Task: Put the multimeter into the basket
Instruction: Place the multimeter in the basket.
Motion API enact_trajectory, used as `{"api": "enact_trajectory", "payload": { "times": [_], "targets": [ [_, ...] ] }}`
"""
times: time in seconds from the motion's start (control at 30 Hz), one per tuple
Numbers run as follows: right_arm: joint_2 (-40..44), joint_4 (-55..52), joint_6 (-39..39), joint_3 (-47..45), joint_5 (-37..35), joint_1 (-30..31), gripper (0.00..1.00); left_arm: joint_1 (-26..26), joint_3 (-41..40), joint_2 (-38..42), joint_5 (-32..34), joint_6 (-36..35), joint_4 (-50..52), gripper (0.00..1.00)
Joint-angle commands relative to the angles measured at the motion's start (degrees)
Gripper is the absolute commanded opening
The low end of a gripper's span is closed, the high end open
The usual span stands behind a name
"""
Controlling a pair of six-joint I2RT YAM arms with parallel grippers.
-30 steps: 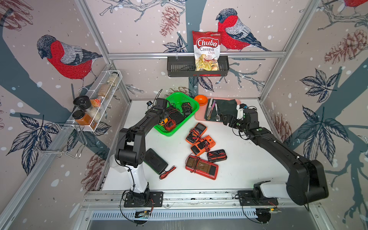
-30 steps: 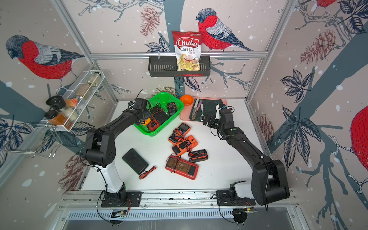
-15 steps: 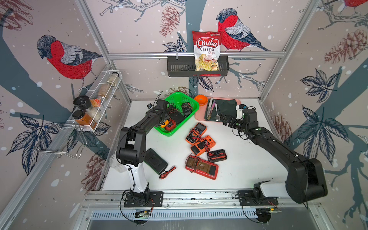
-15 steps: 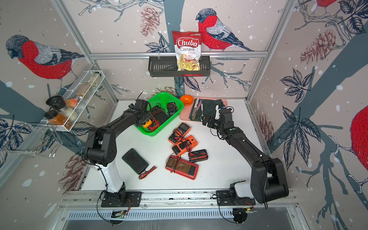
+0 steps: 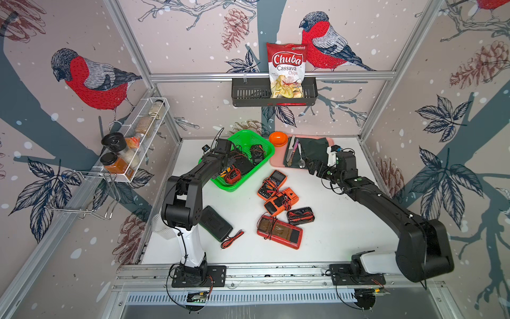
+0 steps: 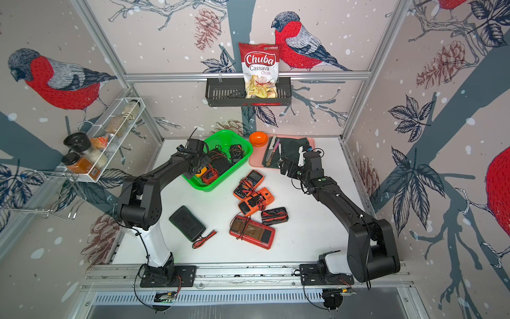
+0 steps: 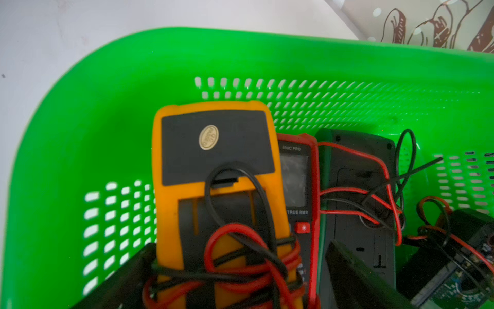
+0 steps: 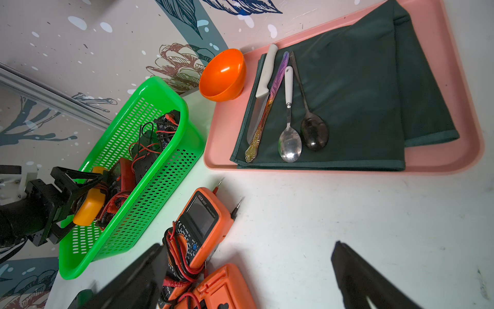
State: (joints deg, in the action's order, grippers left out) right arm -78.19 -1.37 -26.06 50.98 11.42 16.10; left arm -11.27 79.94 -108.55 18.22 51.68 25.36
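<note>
- My left gripper [image 7: 240, 256] is down inside the bright green perforated plastic basket [image 7: 80, 120], at the basket's end nearest the arm bases. Its jaws are spread wider than the meter lying between them, so it grips nothing.
- The yellow-cased multimeter [image 7: 213, 149], wrapped in red and black leads, sits in that same end of the basket. It lies back side up, partly over a neighbouring meter. I cannot tell whether one finger touches its edge; the opposite finger stands clear of it.
- Beside it in the basket I see a red-edged multimeter [image 7: 296, 182], screen up, then a dark-cased meter [image 7: 355, 174]. A small black meter [image 5: 256, 154] lies at the basket's far end.
- My right gripper [image 8: 248, 244] hangs well apart from the basket, on its tray side. Its jaws are wide apart and it holds nothing.
- Just outside the basket's long wall on that side, an orange multimeter [image 5: 273, 179] lies on the white table [image 5: 345, 234]. A second orange meter [image 5: 281, 201] and a flat red meter [image 5: 278, 232] lie farther from the basket.
- A round orange bowl [image 5: 278, 138] sits just beside the basket's far corner, touching a pink plastic tray [image 5: 276, 163].
</note>
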Motion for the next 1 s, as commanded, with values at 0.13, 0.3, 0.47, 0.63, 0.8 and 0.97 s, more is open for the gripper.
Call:
{"api": "enact_trajectory", "payload": {
  "times": [0.13,0.3,0.47,0.63,0.8,0.97],
  "targets": [
    [0.6,0.71,-0.59,-0.08,0.62,0.25,1.0,0.19,-0.14,2.14,1.65,0.27,3.18,0.98],
    [0.88,0.4,-0.52,0.08,0.53,0.17,1.0,-0.01,-0.07,5.1,1.97,0.13,3.98,0.98],
    [1.13,0.05,-0.43,0.07,0.46,0.23,1.0,-0.93,-1.08,9.62,3.92,0.22,4.69,0.98],
    [1.37,-0.95,-0.22,-0.1,-0.2,0.38,1.0,-4.61,-2.55,14.22,6.41,-2.89,4.87,0.98],
    [2.35,-2.73,0.11,-0.56,-2.09,0.29,1.0,-11.49,-4.8,18.62,6.76,-13.88,3.25,0.98],
    [4.11,-4.4,-0.22,-2.21,-3.16,0.43,1.0,-15.48,-10.73,23.85,-5.05,-25.09,-1.69,0.98]
  ]
}}
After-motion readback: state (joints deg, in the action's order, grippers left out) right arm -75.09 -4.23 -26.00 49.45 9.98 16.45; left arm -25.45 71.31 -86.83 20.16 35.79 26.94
